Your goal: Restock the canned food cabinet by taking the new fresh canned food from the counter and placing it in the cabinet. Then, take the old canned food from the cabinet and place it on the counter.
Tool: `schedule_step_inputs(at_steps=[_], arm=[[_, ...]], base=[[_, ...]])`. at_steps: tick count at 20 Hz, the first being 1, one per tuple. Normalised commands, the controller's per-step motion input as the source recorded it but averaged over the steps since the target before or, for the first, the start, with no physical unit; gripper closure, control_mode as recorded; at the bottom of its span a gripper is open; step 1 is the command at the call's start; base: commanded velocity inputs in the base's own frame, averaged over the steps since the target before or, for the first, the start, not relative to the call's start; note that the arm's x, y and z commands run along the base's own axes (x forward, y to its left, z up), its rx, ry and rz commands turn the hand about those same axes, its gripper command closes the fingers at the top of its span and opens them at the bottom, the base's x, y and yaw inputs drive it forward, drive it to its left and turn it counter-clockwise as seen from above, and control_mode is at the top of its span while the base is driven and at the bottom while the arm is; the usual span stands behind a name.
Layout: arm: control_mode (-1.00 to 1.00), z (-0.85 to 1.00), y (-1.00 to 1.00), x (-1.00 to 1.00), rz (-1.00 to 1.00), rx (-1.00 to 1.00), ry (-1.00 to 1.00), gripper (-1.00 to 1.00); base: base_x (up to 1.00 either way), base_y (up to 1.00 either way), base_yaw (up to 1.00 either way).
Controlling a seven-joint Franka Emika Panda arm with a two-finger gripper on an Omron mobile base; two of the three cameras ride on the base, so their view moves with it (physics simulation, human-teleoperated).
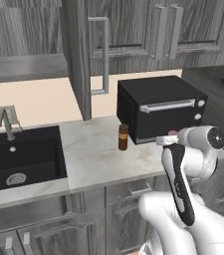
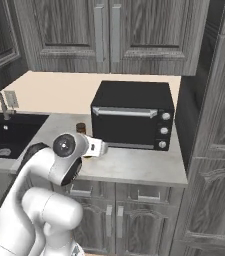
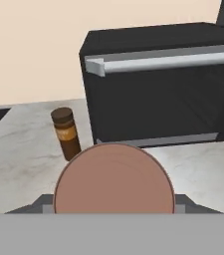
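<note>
My gripper [image 3: 113, 209] clasps a can [image 3: 114, 178] in front of the toaster oven [image 3: 158, 79], not yet in the cabinet [image 1: 78, 55].

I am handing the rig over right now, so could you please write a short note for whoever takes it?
Gripper: shut on a round brown can, over the counter in front of the black oven.
Cabinet: door open, grey shelf in sight.
A brown jar stands on the counter beside the oven.
Left: shelve the can, then bring the old one out to the counter.
</note>
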Motion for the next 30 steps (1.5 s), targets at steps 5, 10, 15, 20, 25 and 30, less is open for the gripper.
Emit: schedule_step_inputs(at_steps=[5, 10, 15, 20, 25, 30], arm=[[-1.00, 1.00, -0.18, -1.00, 0.00, -0.01, -0.04, 1.00], [-1.00, 0.92, -0.11, -1.00, -0.05, -0.08, 0.00, 1.00], [-1.00, 0.27, -0.03, -0.85, -0.09, -0.06, 0.00, 1.00], [1.00, 0.00, 0.00, -0.03, -0.01, 0.00, 0.00, 1.00], [1.00, 0.00, 0.00, 0.00, 0.00, 0.00, 0.00, 1.00], [1.00, 0.00, 0.00, 0.00, 0.00, 0.00, 0.00, 1.00]], base=[[0.00, 0.00, 0.00], [0.00, 0.00, 0.00], [0.00, 0.00, 0.00], [-0.10, 0.00, 0.01], [-0.97, 0.09, 0.20], [-0.89, 0.74, 0.31]])
